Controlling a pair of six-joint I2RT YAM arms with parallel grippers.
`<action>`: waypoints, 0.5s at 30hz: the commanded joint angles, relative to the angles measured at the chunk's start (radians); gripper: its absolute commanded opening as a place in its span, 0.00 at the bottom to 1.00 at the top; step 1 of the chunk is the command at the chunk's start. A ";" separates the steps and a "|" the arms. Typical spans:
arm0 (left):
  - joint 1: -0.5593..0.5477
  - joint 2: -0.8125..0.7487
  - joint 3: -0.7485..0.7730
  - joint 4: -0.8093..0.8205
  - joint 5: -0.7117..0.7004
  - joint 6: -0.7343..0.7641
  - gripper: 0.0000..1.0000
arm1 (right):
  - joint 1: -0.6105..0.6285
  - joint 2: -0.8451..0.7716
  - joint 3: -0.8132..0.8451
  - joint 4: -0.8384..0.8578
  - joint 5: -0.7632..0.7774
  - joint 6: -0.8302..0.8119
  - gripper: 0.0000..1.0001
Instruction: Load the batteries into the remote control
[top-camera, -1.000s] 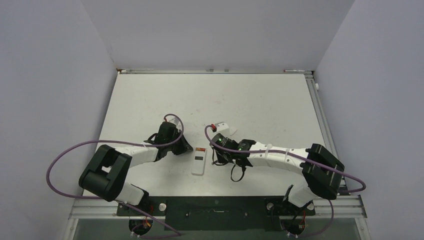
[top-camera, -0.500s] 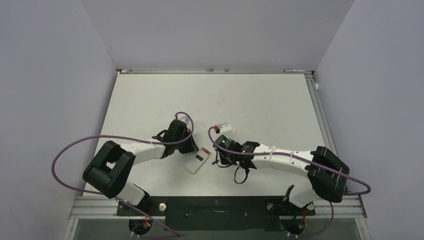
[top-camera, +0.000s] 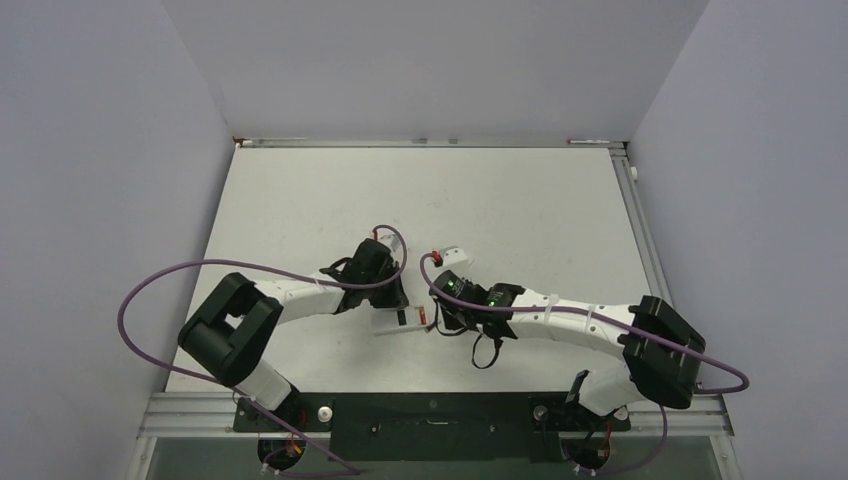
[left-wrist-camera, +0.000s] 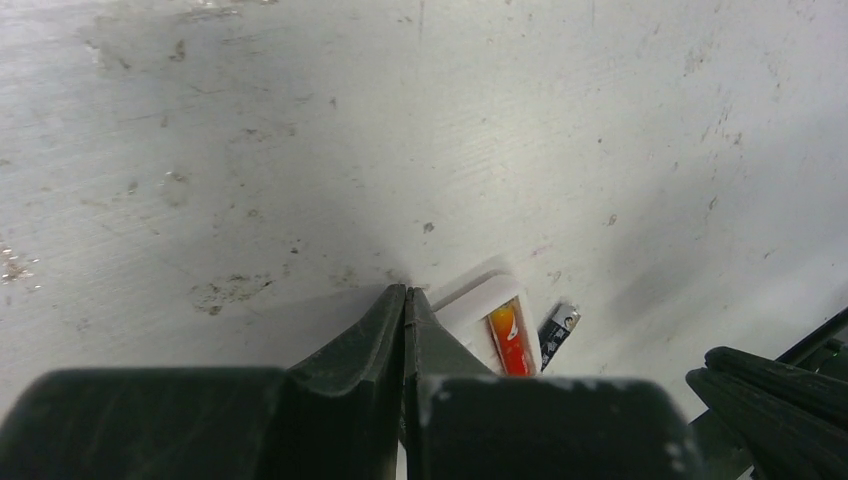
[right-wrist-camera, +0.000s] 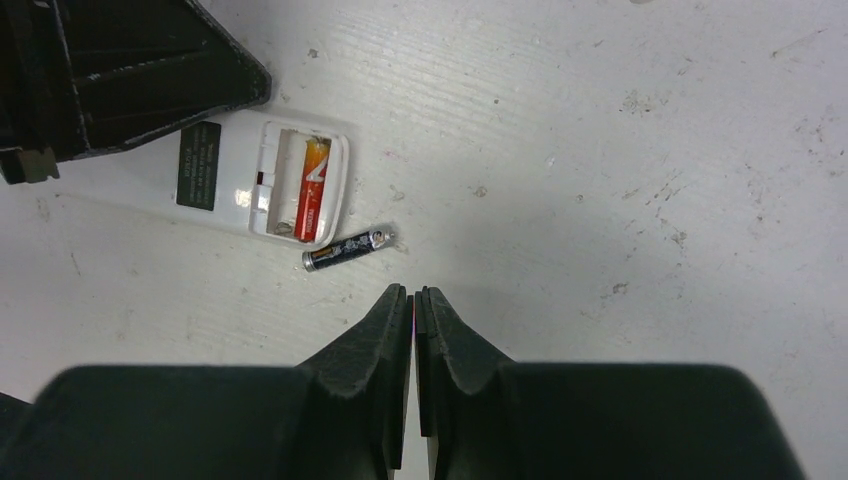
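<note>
Right wrist: loose battery (right-wrist-camera: 347, 248) beside remote (right-wrist-camera: 225, 172)

Bright even light, soft shadows, pics sharp.

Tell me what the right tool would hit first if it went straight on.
Probably the bare table, just beside the dark battery; the slightly open right tool aims past that battery's near end. Depth is unclear, so it might clip it.

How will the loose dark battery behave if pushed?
The dark battery is a thin cylinder lying on its side on the table, so it would probably roll. It looks rigid, and small against the right hand, so likely fiddly to pinch.
</note>
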 joint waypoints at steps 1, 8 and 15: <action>-0.045 0.021 0.064 -0.055 0.013 0.072 0.00 | 0.005 -0.046 -0.015 -0.002 0.027 0.009 0.09; -0.092 0.010 0.097 -0.115 -0.068 0.094 0.00 | 0.005 -0.043 -0.019 0.008 0.021 0.013 0.09; -0.106 -0.091 0.081 -0.165 -0.175 0.066 0.09 | 0.002 -0.022 -0.008 0.030 0.024 0.008 0.11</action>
